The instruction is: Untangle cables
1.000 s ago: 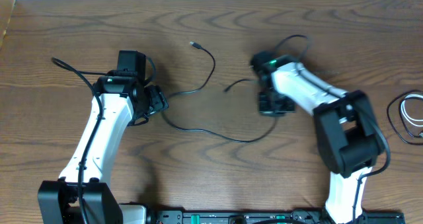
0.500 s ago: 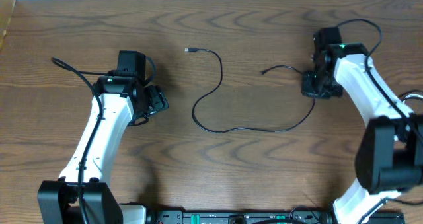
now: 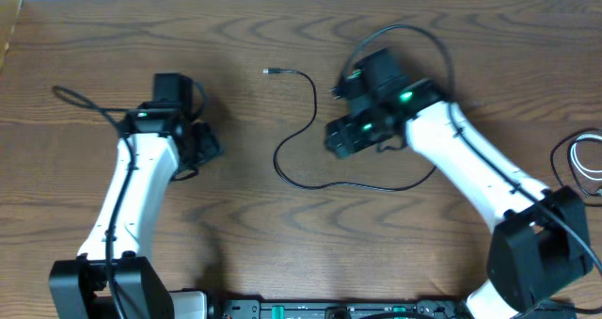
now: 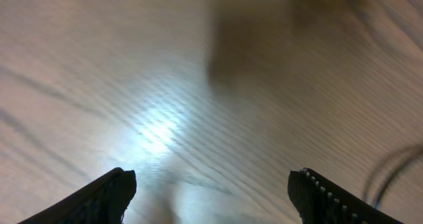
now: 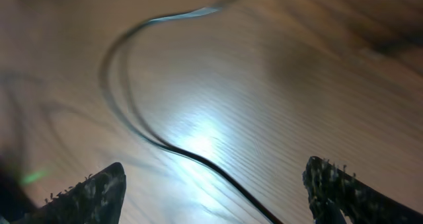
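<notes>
Count: two arms, two grippers, three cables (two black, one white), one table [image 3: 282,253]. One black cable [image 3: 314,103] lies at centre table as one open S-curve without crossings. Its small plug end sits far and left of centre, and the cord bends right, loops back toward the near side, then runs right along the table until it passes under the right arm. In the right wrist view the black cable [image 5: 175,149] lies flat on the wood, thin and glossy. The white cable [image 3: 590,168] is coiled at the right edge, partly cut off by the frame and well apart from the black one at centre. Since the frame half a second ago, the right arm has swung from the far right to the centre, and it now covers the cable's right end. The left arm has shifted slightly left. The left gripper [image 4: 211,184] has its fingers spread wide over bare wood and holds nothing. The right gripper [image 5: 215,178] is likewise spread wide, above the cable, grasping nothing.
</notes>
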`<state>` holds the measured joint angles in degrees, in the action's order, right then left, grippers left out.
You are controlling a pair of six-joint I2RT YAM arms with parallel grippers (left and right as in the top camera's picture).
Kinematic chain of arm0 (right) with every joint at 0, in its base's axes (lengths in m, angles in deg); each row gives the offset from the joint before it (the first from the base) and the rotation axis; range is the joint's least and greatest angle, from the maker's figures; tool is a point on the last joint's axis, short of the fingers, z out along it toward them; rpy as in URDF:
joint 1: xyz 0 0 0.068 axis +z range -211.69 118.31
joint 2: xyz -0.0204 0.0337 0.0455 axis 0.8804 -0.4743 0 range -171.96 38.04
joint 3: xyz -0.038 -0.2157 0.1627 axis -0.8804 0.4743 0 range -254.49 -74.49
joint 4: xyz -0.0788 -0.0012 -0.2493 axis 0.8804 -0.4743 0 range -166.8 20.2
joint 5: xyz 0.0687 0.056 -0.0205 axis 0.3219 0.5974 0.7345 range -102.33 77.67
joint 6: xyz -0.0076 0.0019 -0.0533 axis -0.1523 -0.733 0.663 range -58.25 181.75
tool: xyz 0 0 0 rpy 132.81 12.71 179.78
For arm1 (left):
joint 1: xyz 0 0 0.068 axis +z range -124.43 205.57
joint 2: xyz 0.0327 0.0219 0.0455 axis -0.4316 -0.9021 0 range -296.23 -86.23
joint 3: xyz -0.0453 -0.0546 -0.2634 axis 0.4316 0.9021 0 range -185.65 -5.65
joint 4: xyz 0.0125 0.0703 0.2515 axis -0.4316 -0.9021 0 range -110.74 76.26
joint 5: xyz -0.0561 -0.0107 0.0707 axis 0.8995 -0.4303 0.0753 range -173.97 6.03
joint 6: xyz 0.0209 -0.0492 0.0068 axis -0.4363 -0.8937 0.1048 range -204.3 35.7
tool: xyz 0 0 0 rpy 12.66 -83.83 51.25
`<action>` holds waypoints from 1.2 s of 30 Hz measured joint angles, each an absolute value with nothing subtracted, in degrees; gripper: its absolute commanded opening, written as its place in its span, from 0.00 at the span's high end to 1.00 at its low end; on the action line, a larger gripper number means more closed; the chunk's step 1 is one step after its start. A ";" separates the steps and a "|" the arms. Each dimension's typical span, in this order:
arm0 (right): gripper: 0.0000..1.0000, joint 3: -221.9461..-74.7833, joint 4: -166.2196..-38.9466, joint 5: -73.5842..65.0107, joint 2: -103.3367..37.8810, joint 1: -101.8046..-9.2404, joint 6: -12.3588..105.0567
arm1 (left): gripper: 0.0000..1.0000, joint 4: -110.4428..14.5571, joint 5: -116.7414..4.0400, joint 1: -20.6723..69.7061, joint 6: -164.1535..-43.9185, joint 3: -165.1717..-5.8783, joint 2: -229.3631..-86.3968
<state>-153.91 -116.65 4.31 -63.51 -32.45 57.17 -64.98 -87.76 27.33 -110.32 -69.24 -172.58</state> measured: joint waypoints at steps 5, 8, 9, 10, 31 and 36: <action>0.16 -153.84 -110.42 0.99 -63.91 -23.73 58.28 | 0.20 -65.99 -88.46 35.11 -111.96 -69.24 -172.58; 0.16 -153.84 -107.10 -0.21 -65.33 -19.54 58.41 | 0.20 -66.47 -88.72 39.24 -112.42 -69.24 -172.60; 0.16 -153.84 -106.27 -0.34 -65.96 -18.51 58.41 | 0.20 -66.64 -88.76 40.02 -112.53 -69.24 -172.58; 0.16 -153.84 -105.72 -0.41 -66.70 -17.55 58.44 | 0.20 -66.90 -88.83 40.59 -112.64 -69.24 -172.60; 0.91 -153.82 -100.30 -5.15 -80.43 -10.22 56.56 | 0.20 -67.36 -88.79 41.64 -112.81 -69.24 -172.58; 0.99 -153.82 -102.81 -6.16 -80.43 -10.22 55.66 | 0.20 -67.36 -88.81 41.64 -112.81 -69.24 -172.58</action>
